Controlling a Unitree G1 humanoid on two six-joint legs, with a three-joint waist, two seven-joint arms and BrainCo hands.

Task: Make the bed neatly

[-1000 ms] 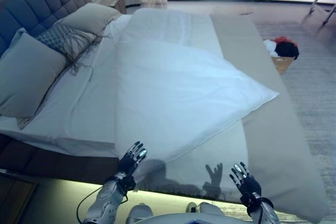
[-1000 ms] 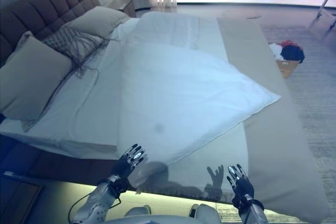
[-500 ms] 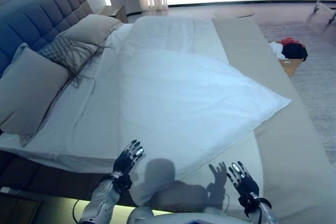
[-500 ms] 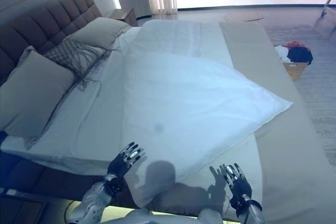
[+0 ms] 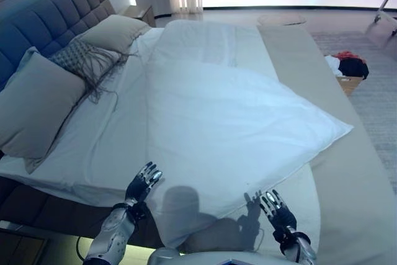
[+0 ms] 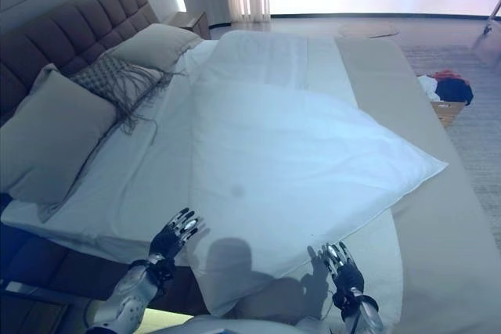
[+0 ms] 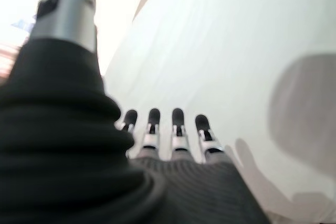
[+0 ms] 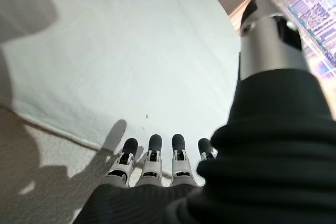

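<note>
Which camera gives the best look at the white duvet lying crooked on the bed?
The left eye view: the whole white duvet shows, skewed. The right eye view matches it; both wrist views show only patches.

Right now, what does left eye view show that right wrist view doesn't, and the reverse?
Left eye only: the headboard, pillows, a basket of clothes on the floor, and the left hand open at the duvet's near edge.
Right wrist only: a close look along the right hand's fingers, straight and holding nothing, above the beige cover.
Both: the white duvet lying skewed, one corner over the beige cover, and the right hand.
</note>
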